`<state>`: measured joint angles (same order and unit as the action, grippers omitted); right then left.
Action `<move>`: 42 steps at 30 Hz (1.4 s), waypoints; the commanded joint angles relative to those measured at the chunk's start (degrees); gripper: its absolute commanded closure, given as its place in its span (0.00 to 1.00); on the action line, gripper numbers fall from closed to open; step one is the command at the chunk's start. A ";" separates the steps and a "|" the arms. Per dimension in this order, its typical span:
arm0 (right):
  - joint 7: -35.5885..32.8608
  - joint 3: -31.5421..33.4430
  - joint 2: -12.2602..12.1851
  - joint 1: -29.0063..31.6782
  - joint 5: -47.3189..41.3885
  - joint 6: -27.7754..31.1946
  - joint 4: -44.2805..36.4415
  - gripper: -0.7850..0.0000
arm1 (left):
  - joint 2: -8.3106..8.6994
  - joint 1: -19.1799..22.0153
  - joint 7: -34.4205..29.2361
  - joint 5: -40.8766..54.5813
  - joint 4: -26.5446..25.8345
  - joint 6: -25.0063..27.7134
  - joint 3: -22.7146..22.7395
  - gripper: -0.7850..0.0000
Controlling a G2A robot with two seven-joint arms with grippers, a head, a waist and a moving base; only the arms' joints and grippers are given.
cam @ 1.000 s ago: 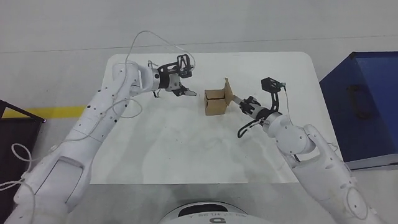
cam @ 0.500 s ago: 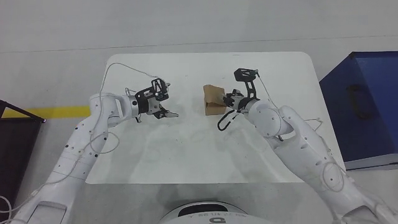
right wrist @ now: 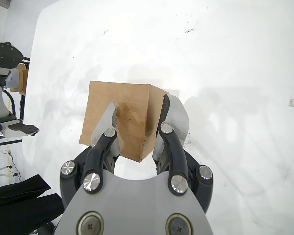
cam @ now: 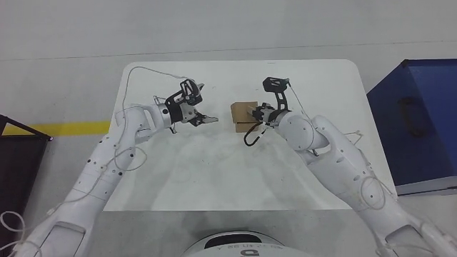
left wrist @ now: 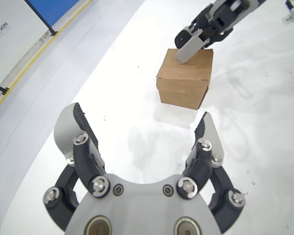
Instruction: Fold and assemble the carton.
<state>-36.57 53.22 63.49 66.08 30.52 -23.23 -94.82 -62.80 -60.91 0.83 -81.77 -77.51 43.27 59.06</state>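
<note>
A small brown carton (cam: 241, 115) stands on the white table (cam: 214, 178), its lid folded flat on top (left wrist: 186, 67). My right gripper (cam: 255, 116) is at the carton's right upper edge and open. One finger (right wrist: 107, 118) rests on the lid and the other (right wrist: 172, 113) is beside the carton's wall, so a corner of the carton (right wrist: 127, 108) sits between them. The left wrist view shows that finger (left wrist: 188, 50) lying on the lid. My left gripper (cam: 207, 119) hovers open and empty (left wrist: 139, 121) a short way left of the carton.
A dark blue bin (cam: 421, 121) stands off the table's right edge. A black stand (cam: 14, 153) is beyond the left edge, by a yellow floor line (cam: 71, 127). Bare table stretches in front of the carton toward the near edge.
The carton's upright flap has been folded down flat. My right gripper moved left onto the carton's top. The left gripper drew back left, then came closer to the carton again.
</note>
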 commanded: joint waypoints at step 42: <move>-0.40 1.31 1.31 4.38 2.85 2.72 -4.03 0.56 | -5.01 10.81 1.80 -6.70 10.17 -3.07 -11.72 0.00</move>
<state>-37.00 54.51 64.78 70.31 33.22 -20.49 -98.83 -67.82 -49.97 2.80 -88.46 -67.35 40.25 47.25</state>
